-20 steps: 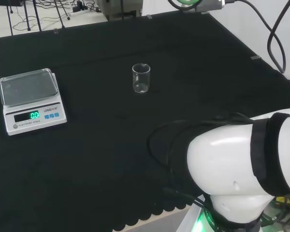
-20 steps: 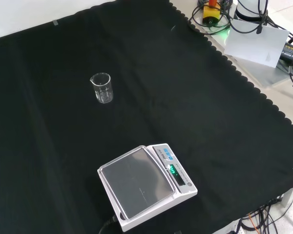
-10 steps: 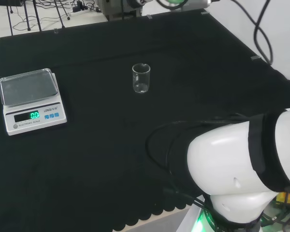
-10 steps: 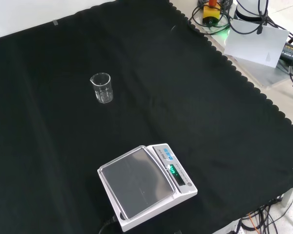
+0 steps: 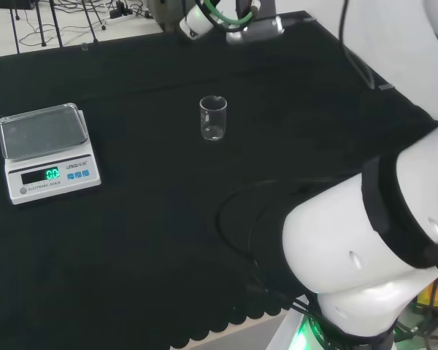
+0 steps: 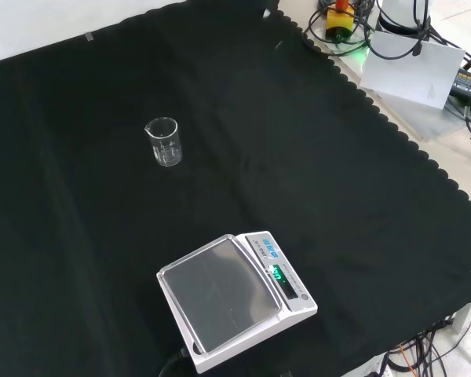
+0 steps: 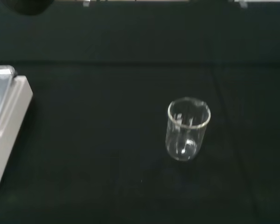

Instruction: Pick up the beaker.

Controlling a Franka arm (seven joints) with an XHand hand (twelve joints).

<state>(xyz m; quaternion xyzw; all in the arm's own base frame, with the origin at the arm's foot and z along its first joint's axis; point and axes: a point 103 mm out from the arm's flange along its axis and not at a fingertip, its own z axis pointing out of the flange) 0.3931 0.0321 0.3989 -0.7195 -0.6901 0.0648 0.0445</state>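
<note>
A small clear glass beaker (image 5: 213,118) stands upright and looks empty on the black cloth, near the middle of the head view. In the front view the beaker (image 6: 163,141) sits toward the upper left, its spout turned left. The wrist view looks at the beaker (image 7: 187,129) from some distance, with bare cloth all around it. The arm's far end (image 5: 230,18), white with a green ring, hangs at the head view's top edge, beyond the beaker and well apart from it. Nothing touches the beaker.
A white scale (image 5: 47,149) with a lit green display stands at the left of the head view, and low in the front view as scale (image 6: 231,298). Its corner, scale (image 7: 4,126), shows in the wrist view. The arm's big white link (image 5: 365,255) stands at lower right.
The arm's far end has swung leftward and lower along the head view's top edge. The big white link has tilted. Beaker and scale have stayed put.
</note>
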